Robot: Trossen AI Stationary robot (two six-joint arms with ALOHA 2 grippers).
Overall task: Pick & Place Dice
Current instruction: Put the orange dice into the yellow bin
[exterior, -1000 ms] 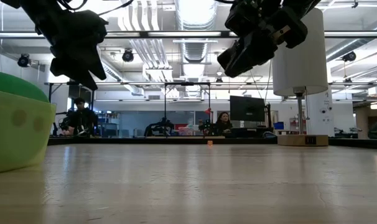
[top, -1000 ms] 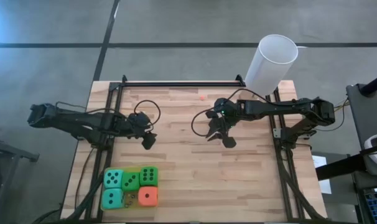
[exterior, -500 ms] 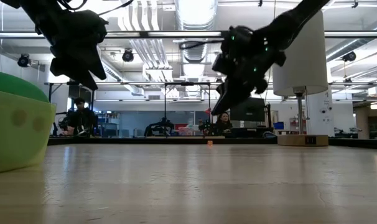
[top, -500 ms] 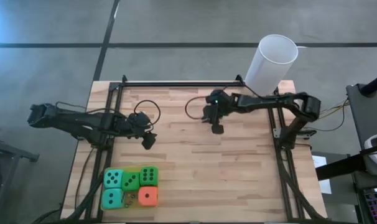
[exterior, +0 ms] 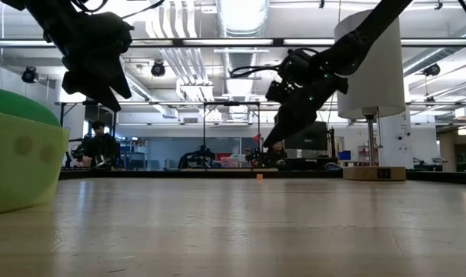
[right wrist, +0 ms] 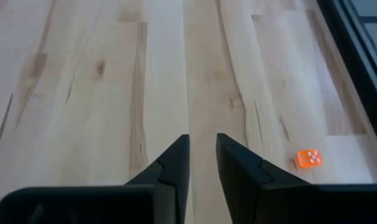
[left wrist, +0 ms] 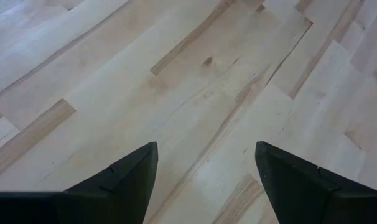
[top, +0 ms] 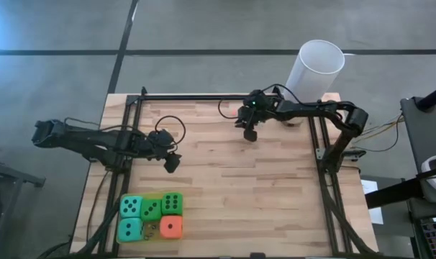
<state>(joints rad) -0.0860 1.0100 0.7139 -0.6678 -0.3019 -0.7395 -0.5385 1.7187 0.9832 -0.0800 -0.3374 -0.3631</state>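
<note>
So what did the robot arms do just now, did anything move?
The right claw swung away from the middle of the table toward the far edge, near the white cylinder. It holds nothing. The left claw stayed put, open, and the five dice stayed in their cluster at the near edge.

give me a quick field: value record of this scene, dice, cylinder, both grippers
dice: five soft pipped cubes, two teal, two green, one orange-red, clustered at the near left of the wooden table
tiny orange die: alone near the table's far edge
white cylinder: far right corner
left gripper: open, empty, above bare wood
right gripper: fingers nearly together, empty, raised near the far edge
</note>
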